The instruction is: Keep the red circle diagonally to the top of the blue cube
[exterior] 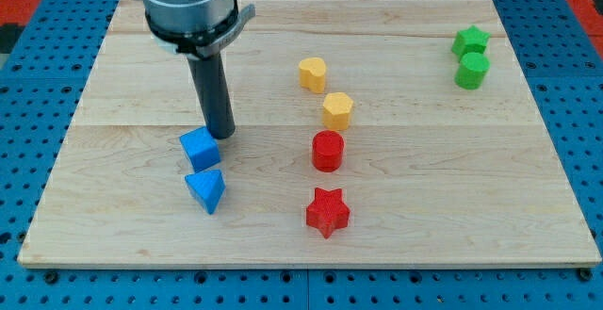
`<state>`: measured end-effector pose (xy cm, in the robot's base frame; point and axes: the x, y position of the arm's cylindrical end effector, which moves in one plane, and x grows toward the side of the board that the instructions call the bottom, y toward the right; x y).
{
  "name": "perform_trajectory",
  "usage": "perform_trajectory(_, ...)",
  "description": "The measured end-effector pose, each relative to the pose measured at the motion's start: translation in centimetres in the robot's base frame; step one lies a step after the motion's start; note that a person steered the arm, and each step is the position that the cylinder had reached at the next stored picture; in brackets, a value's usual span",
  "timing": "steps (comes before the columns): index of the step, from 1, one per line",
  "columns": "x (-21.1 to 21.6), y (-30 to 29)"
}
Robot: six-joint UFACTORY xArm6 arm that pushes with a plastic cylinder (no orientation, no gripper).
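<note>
The red circle [328,150] stands near the board's middle. The blue cube [200,148] sits to its left, at about the same height in the view. My tip [221,135] is down on the board right at the blue cube's upper right corner, touching or nearly touching it. The red circle is well to the right of my tip, apart from it.
A blue triangle [206,190] lies just below the blue cube. A red star [327,212] lies below the red circle. A yellow hexagon [337,110] and a yellow heart [312,73] lie above it. A green star [469,40] and green circle [471,70] sit at the top right. The wooden board [113,216] rests on a blue pegboard.
</note>
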<state>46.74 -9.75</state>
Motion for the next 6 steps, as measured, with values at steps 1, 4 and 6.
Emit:
perform_trajectory(1, 1.8, 3.9)
perform_trajectory(4, 5.0, 18.8)
perform_trajectory(6, 2.0, 8.7)
